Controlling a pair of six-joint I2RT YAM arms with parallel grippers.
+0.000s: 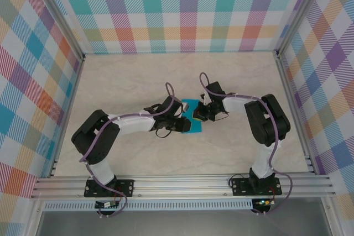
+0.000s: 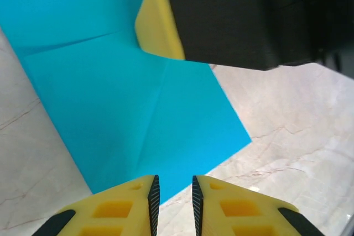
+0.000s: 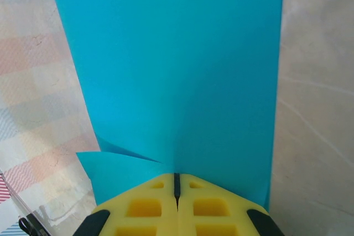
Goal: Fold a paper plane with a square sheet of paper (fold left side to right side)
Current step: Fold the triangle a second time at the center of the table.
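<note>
Blue paper (image 2: pixel 127 98) creased on the bench (image 2: pixel 287 136)
Right gripper (image 3: pixel 177 176) pressed together, tips on the paper; left gripper (image 2: pixel 173 183) slightly spread, paper just beyond its tips.

walls: plaid panels on three sides, pastel teal, orange, purple and yellow. Back wall (image 1: pixel 182 9) at 12 o'clock, left wall (image 1: pixel 27 81) at 9, right wall (image 1: pixel 332 81) at 3.
corner posts: bare metal uprights (image 1: pixel 61 20) where the panels meet, at roughly 11 and 1.
table top: pale beige with faint marble veins (image 1: pixel 127 81), kinda glossy.
front edge: slotted aluminium rail (image 1: pixel 182 183) running across at 6 o'clock, with a grey strip (image 1: pixel 182 222) below it.
light: soft and even, only mild shadows.
</note>
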